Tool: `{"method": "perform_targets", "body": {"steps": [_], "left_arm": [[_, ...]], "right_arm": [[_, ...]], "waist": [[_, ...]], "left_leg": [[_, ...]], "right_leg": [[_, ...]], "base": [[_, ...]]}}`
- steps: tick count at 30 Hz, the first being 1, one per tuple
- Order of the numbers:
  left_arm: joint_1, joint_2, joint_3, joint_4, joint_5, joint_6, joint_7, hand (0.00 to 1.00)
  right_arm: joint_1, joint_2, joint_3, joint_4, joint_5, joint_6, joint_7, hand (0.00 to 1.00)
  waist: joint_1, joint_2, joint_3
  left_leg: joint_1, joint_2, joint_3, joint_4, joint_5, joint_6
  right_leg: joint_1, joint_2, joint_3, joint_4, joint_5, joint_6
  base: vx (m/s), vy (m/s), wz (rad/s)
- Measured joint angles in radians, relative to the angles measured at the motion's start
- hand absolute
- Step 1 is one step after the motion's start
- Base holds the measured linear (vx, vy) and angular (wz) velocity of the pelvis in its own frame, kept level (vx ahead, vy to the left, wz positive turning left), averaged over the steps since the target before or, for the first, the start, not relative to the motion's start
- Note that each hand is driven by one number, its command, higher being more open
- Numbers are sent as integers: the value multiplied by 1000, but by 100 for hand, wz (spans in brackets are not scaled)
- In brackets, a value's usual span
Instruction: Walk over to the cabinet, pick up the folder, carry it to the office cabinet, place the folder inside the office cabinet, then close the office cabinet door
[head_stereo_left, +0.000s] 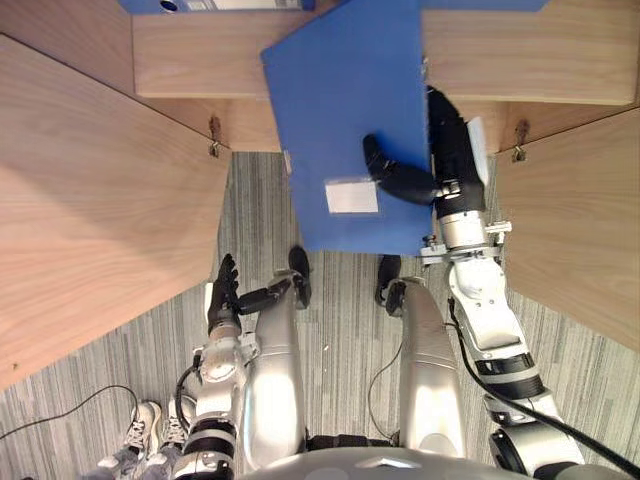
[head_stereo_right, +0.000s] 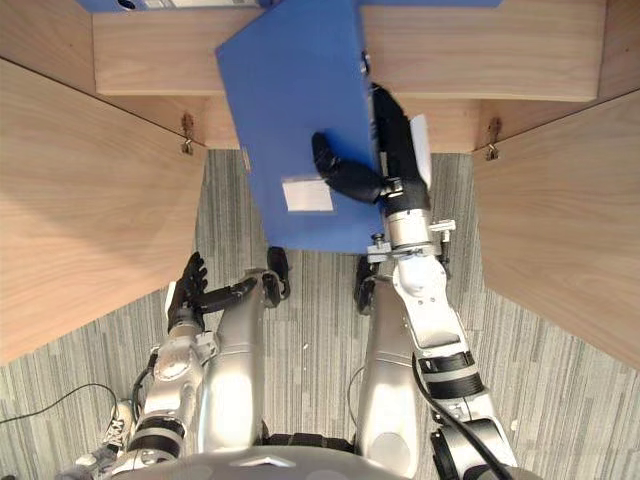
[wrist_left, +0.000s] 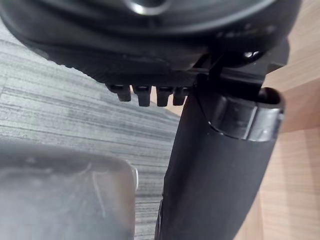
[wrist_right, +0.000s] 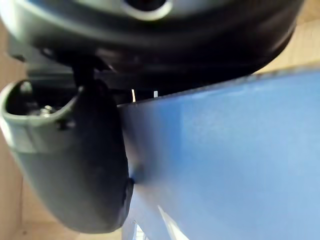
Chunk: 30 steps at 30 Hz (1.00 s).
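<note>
Right hand (head_stereo_left: 450, 140) had the blue folder (head_stereo_left: 340, 100) clamped: thumb across the front face just beside the white label (head_stereo_left: 351, 197), fingers round the folder's right edge and hidden behind it. The right wrist view agreed, thumb pressed flat on the blue cover. The folder was tilted, its far end overlapping the wooden shelf (head_stereo_left: 540, 60) of the open cabinet and its near end over the grey striped carpet (head_stereo_left: 340, 330) — couldn't tell whether it touched the shelf. Both doors stood open, left door (head_stereo_left: 90, 200) and right door (head_stereo_left: 585, 230), with the folder between them. A second blue item (head_stereo_left: 215, 4) sat further back on the shelf. Left hand (head_stereo_left: 222, 290) hung low at the robot's left side — fingers straight, holding nothing. A person's shoes (head_stereo_left: 150, 425) stood on the carpet near it.
</note>
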Motion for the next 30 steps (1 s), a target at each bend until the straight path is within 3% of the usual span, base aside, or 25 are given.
{"method": "perform_targets", "body": {"steps": [12, 22, 30], "left_arm": [[22, 0, 0, -182, -12, 0, -7, 100], [-7, -2, 0, -185, -43, 37, 33, 100], [-42, -25, 0, -120, -67, 38, 57, 100]], "right_arm": [[-200, 46, -211, 97, 515, -17, -101, 0], [-445, 143, -208, 293, 642, -26, -191, 0], [-635, 166, -252, 458, 781, -24, -266, 0]], "waist": [[8, -1, 5], [7, -1, 5], [17, 0, 5]], "left_leg": [[-49, 5, -16, 15, 4, -10], [-45, 1, -28, -33, 35, -29], [-20, -9, -46, -107, 82, -45]], "right_leg": [[-47, 0, -10, 22, -6, -8], [-39, 0, -29, -11, 4, -15], [-7, -8, -67, -52, 12, -26]], "base": [[0, -5, 1], [6, 7, 3], [25, 3, 14]]}}
